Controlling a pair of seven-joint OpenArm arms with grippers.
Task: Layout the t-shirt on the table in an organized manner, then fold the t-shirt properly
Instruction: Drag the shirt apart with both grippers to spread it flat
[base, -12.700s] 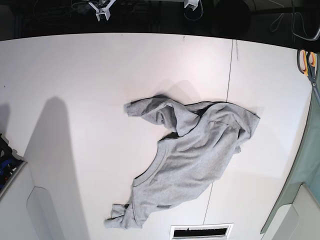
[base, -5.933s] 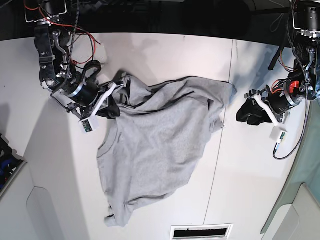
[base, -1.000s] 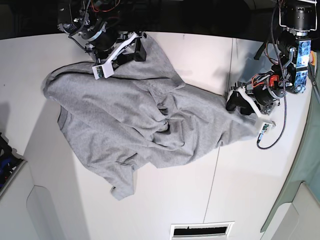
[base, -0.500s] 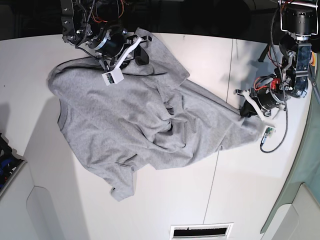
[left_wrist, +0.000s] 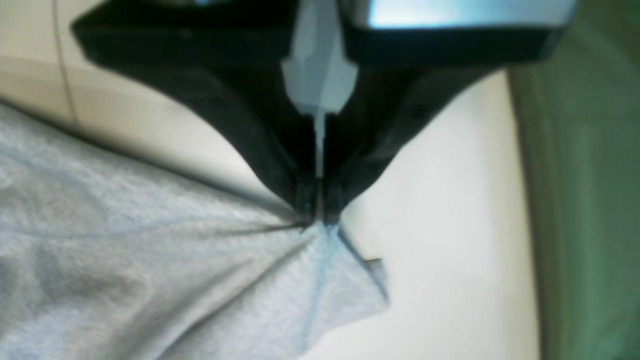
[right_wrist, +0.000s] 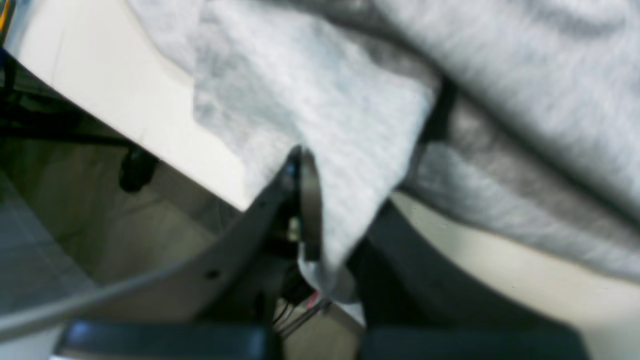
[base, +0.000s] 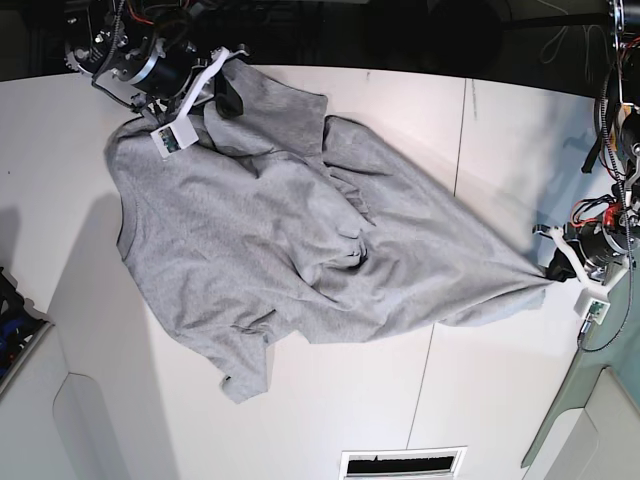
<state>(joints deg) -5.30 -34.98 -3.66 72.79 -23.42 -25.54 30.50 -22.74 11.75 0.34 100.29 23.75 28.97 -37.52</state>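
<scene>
Where the left pincer (left_wrist: 318, 210) comes to a point in its wrist view, its two black fingers (left_wrist: 270, 150) are pressed together on a corner of the t-shirt (left_wrist: 150, 280), and creases fan out from the pinch across the grey cloth. A small flap of that corner hangs free just past the fingertips, over the pale table (left_wrist: 450, 210). Beyond the table edge on that side runs a strip of green cloth (left_wrist: 590, 200).

In the base view this left pincer (base: 553, 268) sits at the right of the scene, near the table's right edge, and the t-shirt (base: 280, 250) is drawn out toward it into a long taut point.

At the far left corner, the right pincer (base: 228, 92) is clamped on the shirt as well. Its wrist view shows a fold of grey fabric (right_wrist: 320, 150) caught between the right pincer (right_wrist: 320, 250) fingers, with more cloth draped over them, close to the table's far edge (right_wrist: 100, 100).

Between the two grips the shirt lies spread on the white table (base: 420, 400), bunched in wrinkles around its middle, with one sleeve pointing toward the near edge. A thin dark seam (base: 460, 130) crosses the table and passes under the shirt's right part.
</scene>
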